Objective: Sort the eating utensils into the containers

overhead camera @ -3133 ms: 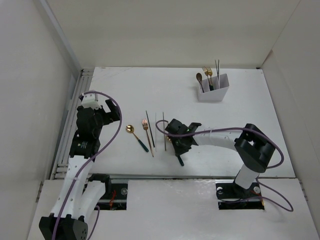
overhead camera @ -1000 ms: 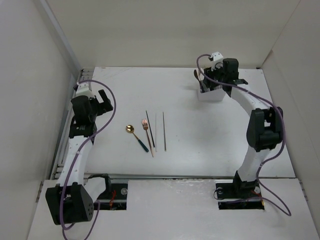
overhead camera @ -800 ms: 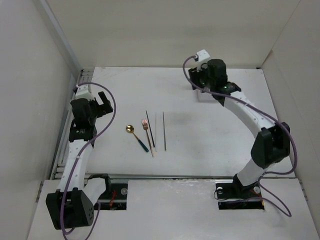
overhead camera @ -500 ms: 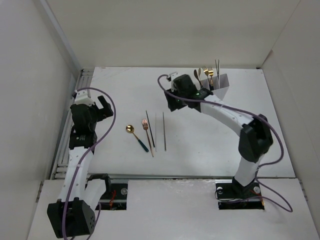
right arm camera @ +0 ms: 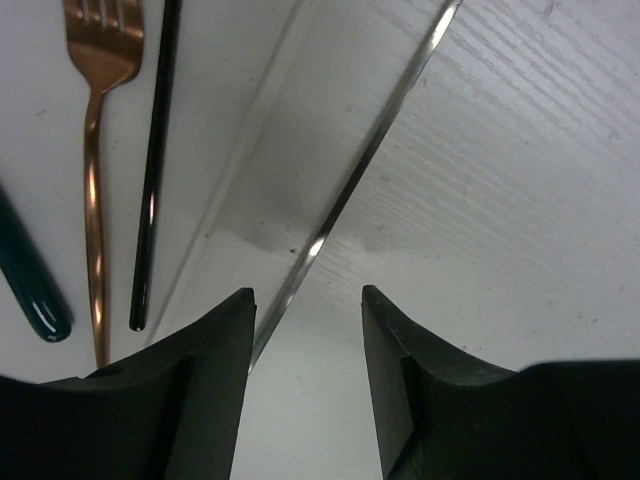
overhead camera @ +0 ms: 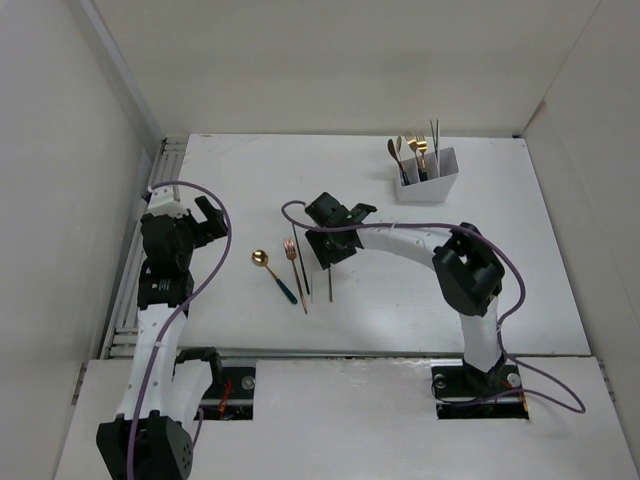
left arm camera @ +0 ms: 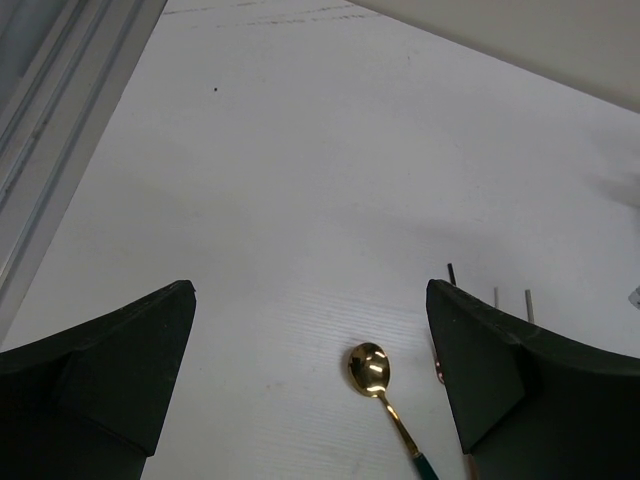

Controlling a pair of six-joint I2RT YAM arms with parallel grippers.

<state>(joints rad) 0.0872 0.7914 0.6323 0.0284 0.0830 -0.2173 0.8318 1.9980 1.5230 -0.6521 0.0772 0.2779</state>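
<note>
Step in hand: pick-up of one chopstick from the row on the table.

The right gripper is low over the row. Its jaws stand a modest gap apart, empty. They straddle the near end of a silvery chopstick, which lies on the table between them and is not gripped.

The left gripper hangs at the left side, jaws wide, nothing in them, looking down at the teal-handled gold spoon.

Next move, as I judge it: lower a touch and close squarely across the thin rod. It is slim and flat on the board, so a shallow or skewed pinch could let it roll out, and the second silvery chopstick lies just beside it.

Count on the table:
- three chopsticks, two silvery and one dark chopstick
- one copper fork
- one gold spoon

Count in the white divided box, far right:
- two spoons
- gold-headed forks, apparently two
- upright chopsticks, too thin to count
</note>
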